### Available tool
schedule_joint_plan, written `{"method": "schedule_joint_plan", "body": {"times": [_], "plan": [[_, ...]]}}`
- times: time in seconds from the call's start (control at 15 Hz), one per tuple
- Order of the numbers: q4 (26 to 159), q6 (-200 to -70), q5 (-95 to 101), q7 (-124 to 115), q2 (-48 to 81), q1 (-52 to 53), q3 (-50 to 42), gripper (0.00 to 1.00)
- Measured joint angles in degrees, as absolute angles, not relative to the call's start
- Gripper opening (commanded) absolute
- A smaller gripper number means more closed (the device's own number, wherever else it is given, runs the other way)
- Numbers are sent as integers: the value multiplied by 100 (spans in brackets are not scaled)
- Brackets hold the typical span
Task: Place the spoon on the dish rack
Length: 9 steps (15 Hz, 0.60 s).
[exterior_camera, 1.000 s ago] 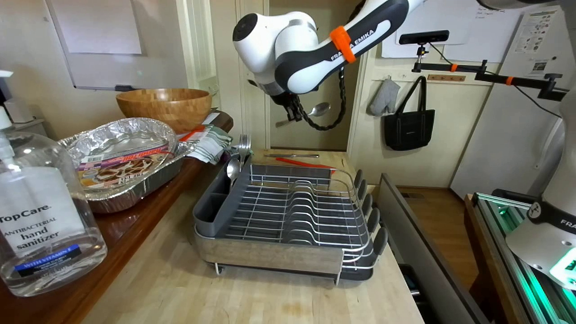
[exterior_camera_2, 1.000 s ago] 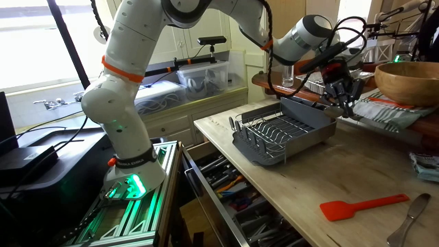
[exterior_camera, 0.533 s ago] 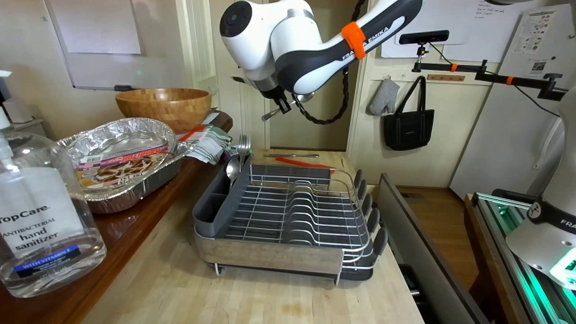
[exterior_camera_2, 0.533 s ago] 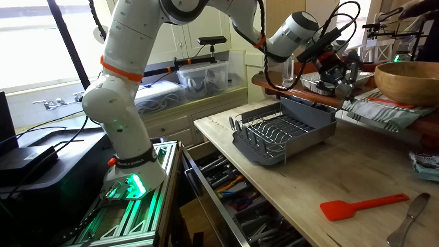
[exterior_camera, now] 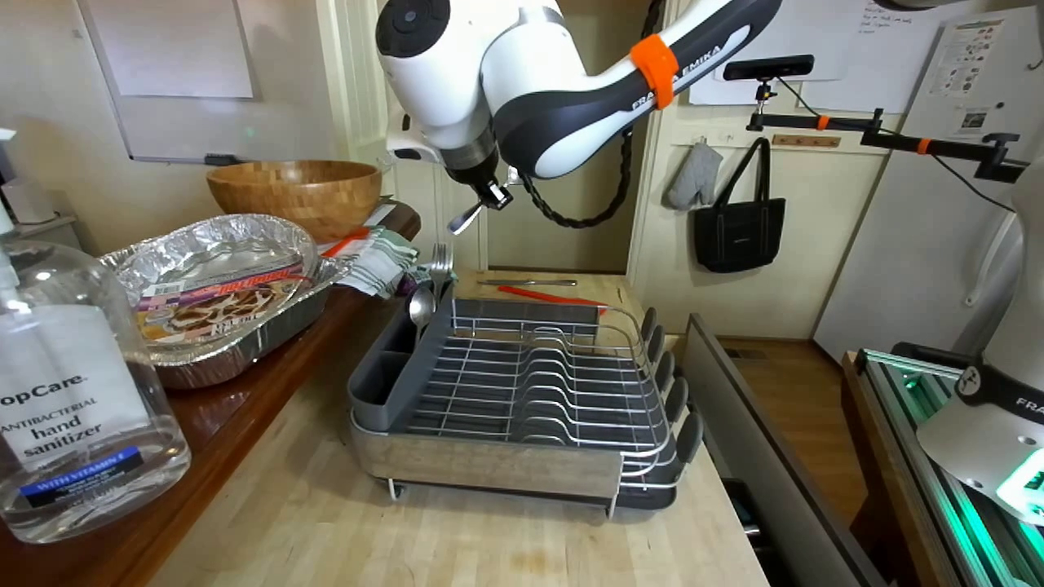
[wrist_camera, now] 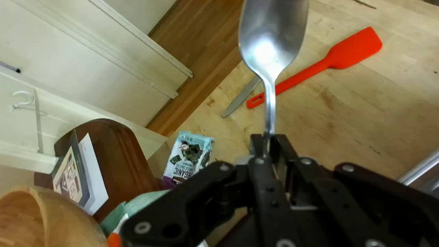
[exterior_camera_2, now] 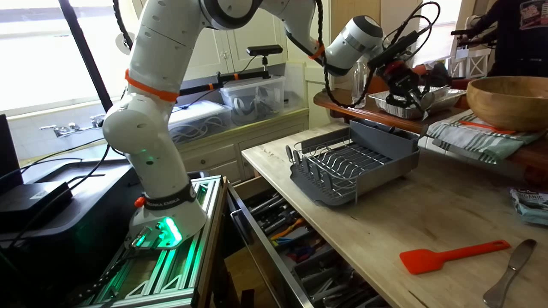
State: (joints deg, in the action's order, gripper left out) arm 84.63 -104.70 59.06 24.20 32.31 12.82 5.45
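My gripper [wrist_camera: 267,139] is shut on the handle of a silver spoon [wrist_camera: 272,37]; the bowl sticks out past the fingertips in the wrist view. In an exterior view the gripper [exterior_camera: 495,196] is raised above the far end of the dish rack [exterior_camera: 489,461], with the spoon's handle end [exterior_camera: 465,218] pointing down to the left and its bowl mostly hidden. In an exterior view the spoon's bowl [exterior_camera_2: 427,101] shows beside the gripper [exterior_camera_2: 418,102], above the cutlery-holder side of the rack [exterior_camera_2: 385,173]. The grey cutlery holder [exterior_camera: 371,391] holds another spoon [exterior_camera: 422,306] and forks [exterior_camera: 441,262].
A foil tray [exterior_camera: 269,342], a wooden bowl [exterior_camera: 298,191] and a striped cloth [exterior_camera: 383,261] lie on the raised brown counter. A hand sanitizer bottle [exterior_camera: 81,408] stands nearest. A red spatula [exterior_camera_2: 421,261] and a knife [exterior_camera_2: 509,273] lie on the table beside an open drawer [exterior_camera_2: 274,256].
The arm has moved toward the rack's cutlery-holder side, carrying the spoon. The spoon has turned, and its handle end now points down more steeply. A person has come into view in the background.
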Motion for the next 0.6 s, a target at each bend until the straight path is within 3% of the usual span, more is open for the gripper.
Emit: {"method": "schedule_joint_plan", "body": {"times": [0.6], "plan": [[8424, -10472, 6202, 3325, 3253, 1497, 815, 3]]}}
